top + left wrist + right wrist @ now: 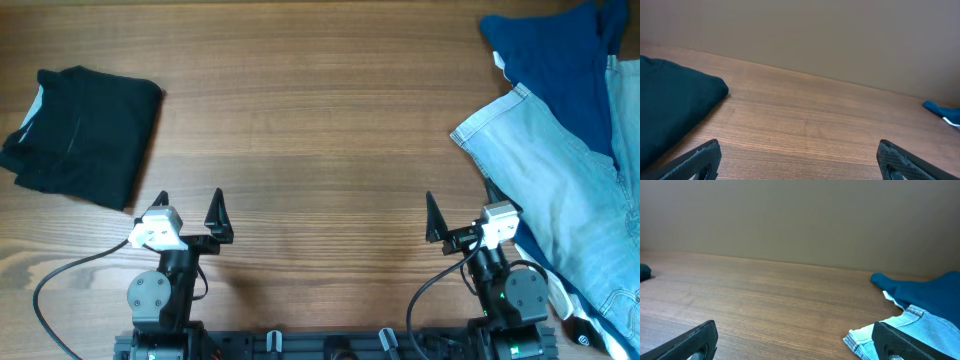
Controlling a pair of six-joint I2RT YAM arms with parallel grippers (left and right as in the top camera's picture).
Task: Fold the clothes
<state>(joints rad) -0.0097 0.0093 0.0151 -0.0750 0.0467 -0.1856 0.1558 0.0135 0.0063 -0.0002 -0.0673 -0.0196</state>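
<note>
I judge the fold done: the black shorts (pixel 85 135) lie as a compact bundle near the table's (pixel 320 120) far-left corner. My left gripper (pixel 189 205) and right gripper (pixel 460 215) hover at the near edge, fingers spread wide and empty. The denim garment (pixel 560 190) and blue cloth (pixel 555 50) are heaped at the right edge. Little seems left.

You see the shorts (pixel 85 135) in plain black, with a sliver of white lining (pixel 36 104) at their left edge. Your bench (pixel 320 120) is mid-brown wood with fine streaky grain. The denim garment (pixel 560 190) is faded light blue, the cloth (pixel 555 45) above it solid royal blue. The fingers (pixel 217 212) on both arms are black
</note>
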